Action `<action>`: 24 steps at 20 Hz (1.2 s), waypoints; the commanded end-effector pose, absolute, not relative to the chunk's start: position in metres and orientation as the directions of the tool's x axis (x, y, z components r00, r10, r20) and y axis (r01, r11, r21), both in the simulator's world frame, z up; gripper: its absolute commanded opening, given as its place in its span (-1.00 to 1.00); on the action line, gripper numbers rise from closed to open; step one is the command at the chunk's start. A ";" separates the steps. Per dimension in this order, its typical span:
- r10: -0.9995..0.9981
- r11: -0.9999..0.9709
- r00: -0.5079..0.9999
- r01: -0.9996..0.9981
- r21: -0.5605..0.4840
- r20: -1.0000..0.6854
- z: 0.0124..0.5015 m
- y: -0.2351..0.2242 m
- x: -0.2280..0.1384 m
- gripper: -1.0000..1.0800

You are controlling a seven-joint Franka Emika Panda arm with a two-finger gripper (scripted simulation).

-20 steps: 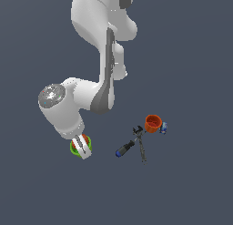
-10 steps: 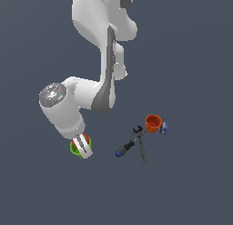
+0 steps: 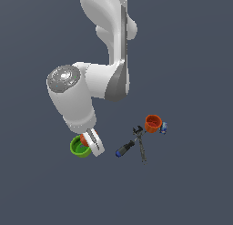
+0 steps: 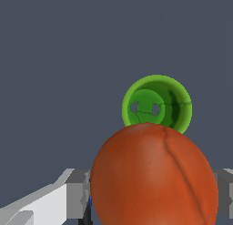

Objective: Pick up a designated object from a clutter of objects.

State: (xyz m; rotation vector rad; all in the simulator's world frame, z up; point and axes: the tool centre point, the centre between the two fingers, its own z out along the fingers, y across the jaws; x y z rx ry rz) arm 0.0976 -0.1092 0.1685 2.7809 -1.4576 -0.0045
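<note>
The designated object, a red-orange lumpy ball (image 4: 152, 174), fills the wrist view between my two grey fingers (image 4: 75, 194). My gripper (image 4: 150, 194) is shut on it. In the exterior view the ball (image 3: 84, 139) shows as a small orange patch between the white fingers (image 3: 96, 146), with the gripper (image 3: 89, 144) just above the green bowl (image 3: 79, 148) at the exterior view's left. The green bowl (image 4: 157, 105) appears above the ball, partly hidden behind it, in the wrist view.
To the exterior view's right lie a black cylinder with a blue tip (image 3: 124, 149), a dark thin clamp tool (image 3: 140, 143), an orange cup (image 3: 153, 123) and a tiny blue item (image 3: 163, 127) beside the cup. The arm's large white links (image 3: 73, 99) hang over the bowl.
The arm has risen and shifted slightly to the exterior view's right, carrying the ball up off the bowl. The other objects have not moved.
</note>
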 end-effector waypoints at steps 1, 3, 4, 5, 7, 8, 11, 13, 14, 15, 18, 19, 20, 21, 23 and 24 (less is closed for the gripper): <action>-0.822 -0.569 0.569 -0.822 0.001 0.001 0.193 -0.089 0.101 -1.00; -0.822 -0.569 0.569 -0.822 0.001 0.001 0.211 -0.073 0.104 -1.00; -0.822 -0.569 0.569 -0.822 0.001 0.001 0.221 -0.065 0.105 -1.00; -0.822 -0.569 0.569 -0.822 0.001 0.001 0.230 -0.057 0.106 -1.00; -0.822 -0.569 0.569 -0.822 0.001 0.002 0.249 -0.040 0.109 -1.00; -0.822 -0.569 0.569 -0.822 0.001 0.002 0.259 -0.032 0.111 -1.00; -0.822 -0.569 0.569 -0.822 0.001 0.002 0.287 -0.008 0.115 -1.00; -0.822 -0.569 0.569 -0.822 0.001 0.002 0.305 0.008 0.118 -1.00; -0.822 -0.569 0.569 -0.822 0.001 0.002 0.314 0.016 0.120 -1.00; -0.822 -0.569 0.569 -0.822 0.001 0.002 0.323 0.023 0.121 -1.00; -0.822 -0.569 0.569 -0.822 0.001 0.001 0.348 0.045 0.126 -1.00; -0.822 -0.569 0.569 -0.822 0.001 0.001 0.355 0.052 0.127 -1.00; -0.822 -0.569 0.569 -0.822 0.001 0.001 0.362 0.058 0.129 -1.00; -0.822 -0.569 0.569 -0.822 0.001 0.001 0.369 0.064 0.130 -1.00; -0.822 -0.569 0.569 -0.822 0.001 0.001 0.381 0.074 0.133 -1.00; -0.822 -0.569 0.569 -0.822 0.001 0.001 0.386 0.079 0.134 -1.00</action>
